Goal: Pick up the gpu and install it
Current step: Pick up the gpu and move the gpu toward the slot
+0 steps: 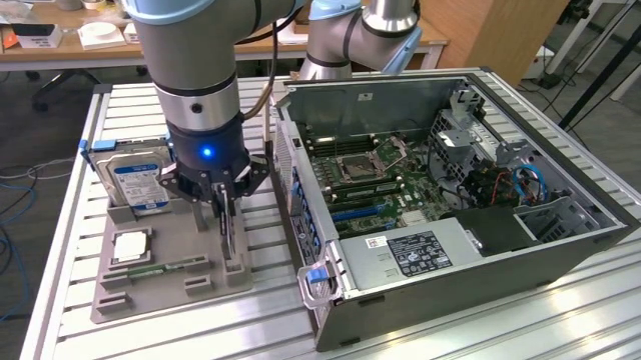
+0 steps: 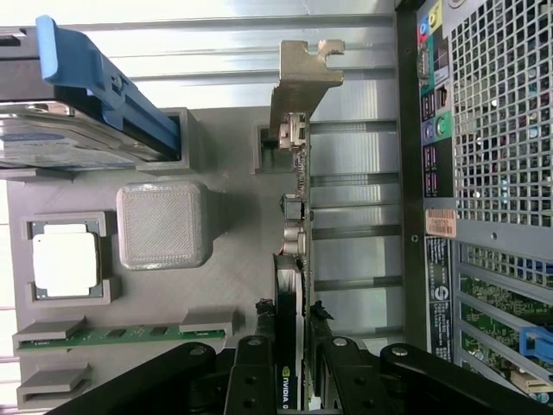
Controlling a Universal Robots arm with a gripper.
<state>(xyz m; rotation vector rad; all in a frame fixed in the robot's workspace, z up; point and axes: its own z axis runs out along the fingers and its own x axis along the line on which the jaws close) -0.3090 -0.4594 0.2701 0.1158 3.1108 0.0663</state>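
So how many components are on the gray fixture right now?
4: hard drive standing at the far end; CPU in the middle; memory stick in a near slot; gpu on edge beside the case, gripper shut on it. The arm may hide others.

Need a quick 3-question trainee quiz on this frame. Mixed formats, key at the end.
1. Short answer: what is the end effector closed on?
2. True or false: the gpu stands on edge in the gray holder, outside the case.
3. Multiple choice: in the exterior view, on which side of the end effector does the hard drive stand? A) the exterior view's left B) the exterior view's right

Key: 1 gpu; 2 true; 3 A.
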